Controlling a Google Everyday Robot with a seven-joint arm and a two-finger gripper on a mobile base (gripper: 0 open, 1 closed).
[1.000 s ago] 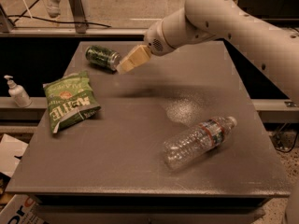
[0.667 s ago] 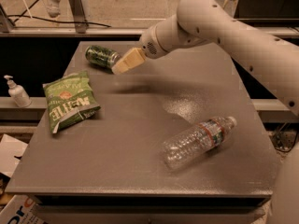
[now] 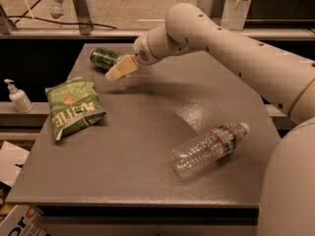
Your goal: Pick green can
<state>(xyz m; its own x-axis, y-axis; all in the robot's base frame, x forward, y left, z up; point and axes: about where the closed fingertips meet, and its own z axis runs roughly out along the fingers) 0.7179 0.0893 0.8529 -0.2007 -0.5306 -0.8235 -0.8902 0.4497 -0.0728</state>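
The green can [image 3: 103, 58] lies on its side near the far left corner of the grey table [image 3: 147, 132]. It is dark green with a mottled pattern. My gripper [image 3: 116, 71] hangs from the white arm just right of and in front of the can, with its tan fingers [image 3: 122, 66] pointing down-left toward it. The gripper overlaps the can's right end in this view, and it holds nothing that I can see.
A flat green chip bag [image 3: 73, 104] with white lettering lies at the table's left side. A clear plastic bottle [image 3: 209, 149] lies on its side at the front right. A white pump bottle [image 3: 17, 97] stands on a ledge left of the table.
The gripper has moved left and slightly down, closer to the can. The can, bag and bottle have not moved.
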